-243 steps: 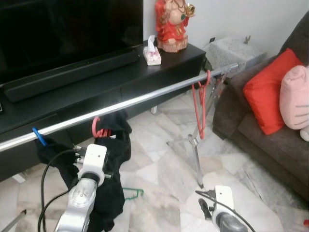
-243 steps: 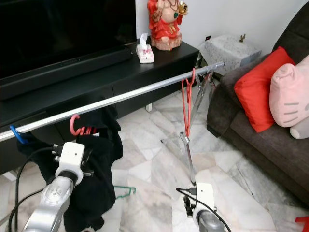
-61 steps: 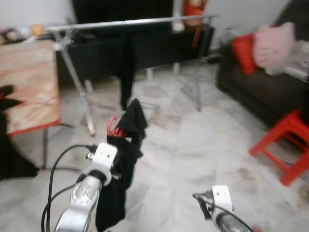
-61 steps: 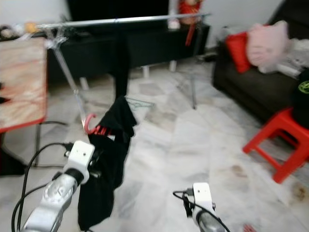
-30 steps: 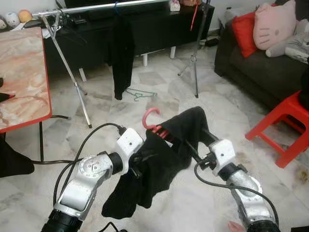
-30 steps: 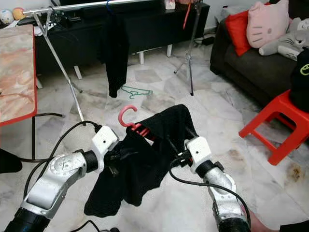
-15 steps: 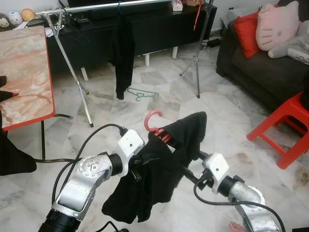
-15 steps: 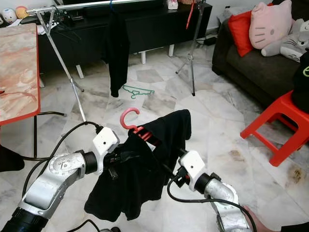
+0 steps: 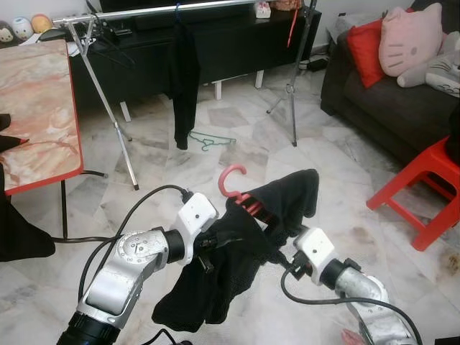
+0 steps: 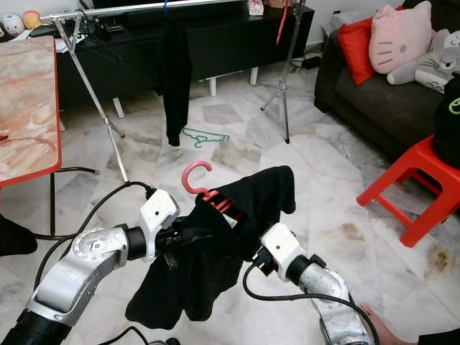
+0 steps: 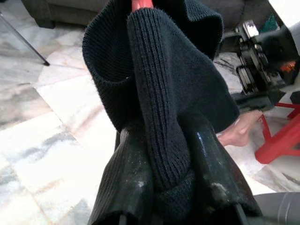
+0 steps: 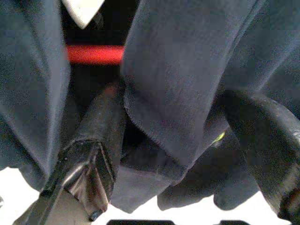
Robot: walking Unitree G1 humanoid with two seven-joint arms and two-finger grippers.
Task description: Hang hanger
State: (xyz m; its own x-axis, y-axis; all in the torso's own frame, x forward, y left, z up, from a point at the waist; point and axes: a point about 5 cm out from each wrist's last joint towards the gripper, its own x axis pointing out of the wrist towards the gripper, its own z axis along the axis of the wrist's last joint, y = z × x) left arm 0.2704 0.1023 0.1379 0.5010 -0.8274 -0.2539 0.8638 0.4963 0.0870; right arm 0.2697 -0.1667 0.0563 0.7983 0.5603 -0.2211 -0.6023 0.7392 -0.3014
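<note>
A red hanger (image 9: 231, 177) draped with a black garment (image 9: 237, 277) is held up in front of me over the floor. My left gripper (image 9: 213, 243) is shut on a fold of that knit garment (image 11: 159, 93), with the cloth pinched between its fingers (image 11: 131, 178). My right gripper (image 9: 279, 253) reaches into the garment from the right. Its fingers (image 12: 96, 136) stand apart around a hanging fold, with the hanger's red bar (image 12: 93, 54) just beyond. The clothes rail (image 9: 180, 8) stands far ahead.
On the rail hang another black garment (image 9: 183, 79) and a red hanger (image 9: 290, 29). A green hanger (image 9: 212, 141) lies on the floor beneath. Left is a marble-topped table (image 9: 36, 108); right are a red stool (image 9: 424, 187) and sofa (image 9: 374, 108). A person's foot (image 10: 374, 316) is close by my right arm.
My right gripper has pushed left and deeper into the garment, and the cloth's right side has lifted a little. The left gripper keeps its hold.
</note>
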